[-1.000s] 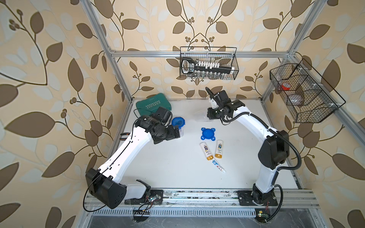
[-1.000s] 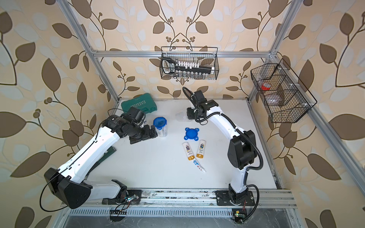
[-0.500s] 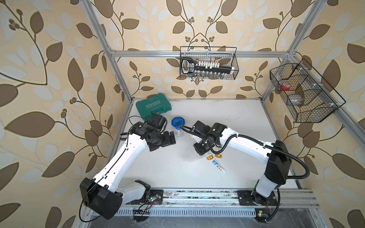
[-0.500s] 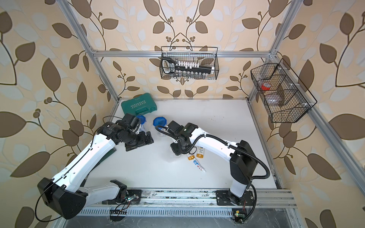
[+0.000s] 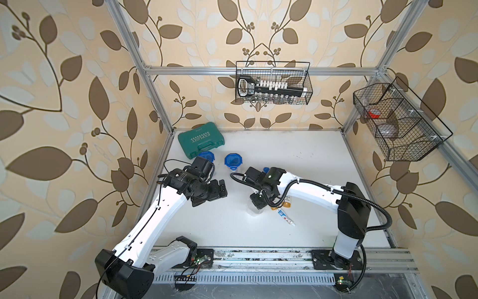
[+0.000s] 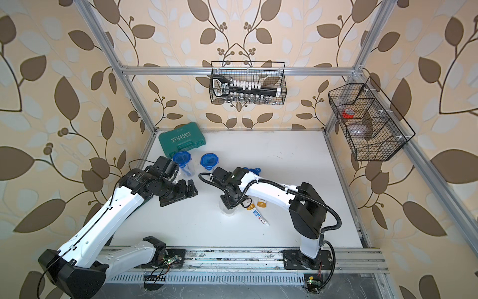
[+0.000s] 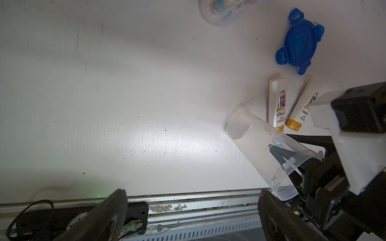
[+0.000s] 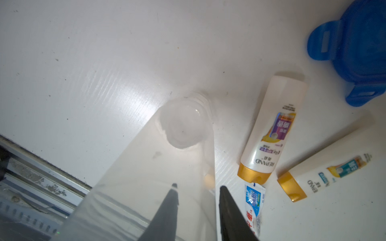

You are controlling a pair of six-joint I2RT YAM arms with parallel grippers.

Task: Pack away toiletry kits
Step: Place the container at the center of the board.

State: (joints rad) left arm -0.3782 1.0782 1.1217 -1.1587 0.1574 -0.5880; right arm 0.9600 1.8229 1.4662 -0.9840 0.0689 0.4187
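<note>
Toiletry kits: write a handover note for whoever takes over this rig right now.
Left gripper: open, empty, above the table.
Right gripper: fingers parted astride the wall of the open jar, which stands empty.
Done: a lidded jar at the green case, a second lidded jar beside it, both with items inside.
Left: first bottle, second bottle and toothpaste tube lie loose by the open jar; blue lid lies farther back. Load them, then lid it. No loose toothbrush in view.
</note>
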